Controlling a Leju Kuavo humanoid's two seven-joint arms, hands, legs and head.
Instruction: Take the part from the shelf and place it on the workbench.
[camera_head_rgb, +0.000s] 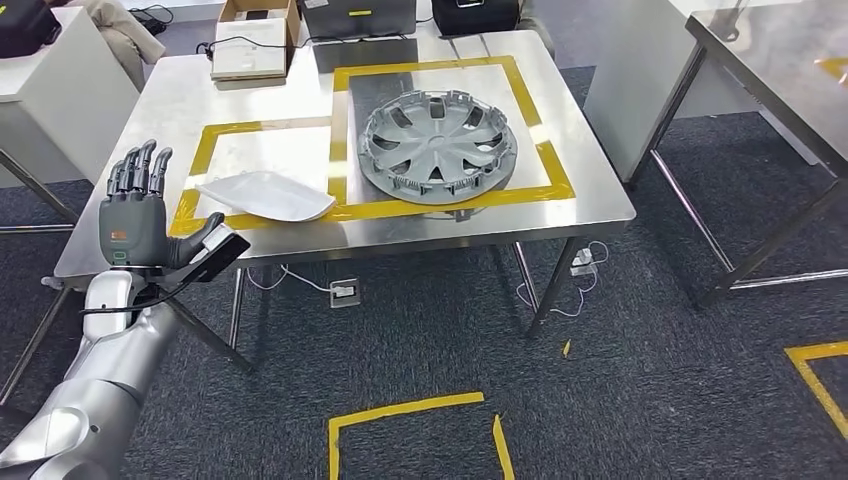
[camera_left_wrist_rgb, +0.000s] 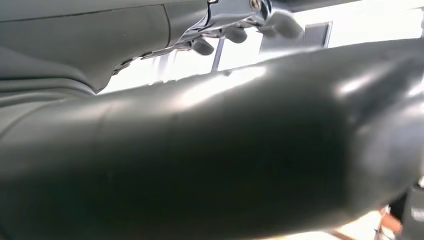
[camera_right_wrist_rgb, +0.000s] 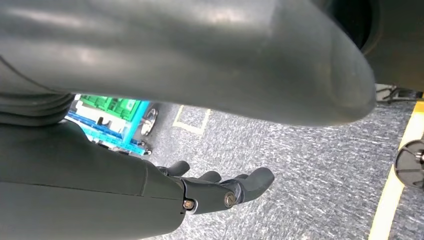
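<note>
Though it lies flat and quiet now, the white part (camera_head_rgb: 266, 195) at the left-centre of the head view looks like a thin moulded shell, pale plastic by the sheen. I would judge it light, a little springy at the edges and rather slick. It rests on the table (camera_head_rgb: 590, 195) inside the smaller yellow tape rectangle (camera_head_rgb: 207, 145), its broad end lying toward the grey wheel cover (camera_head_rgb: 438, 146) in the larger square. A hold across its long edges, near the broad end, seems safest; a pinch at the tip would likely let it twist or flex.

Just off the table's near left edge, the left hand (camera_head_rgb: 135, 215) stands upright with its palm away from the camera, fingers (camera_head_rgb: 140, 165) straight and slightly apart, holding nothing. In the right wrist view the right hand (camera_right_wrist_rgb: 210, 187) hangs over the carpet, its fingers loosely extended and empty.

Brushed steel makes a smooth, slippery table top. Around it lies dark carpet with yellow floor markings (camera_head_rgb: 400, 415); a cardboard box (camera_head_rgb: 255, 35) sits at the table's far end, upper left, and another steel table (camera_head_rgb: 770, 60) stands at upper right.
</note>
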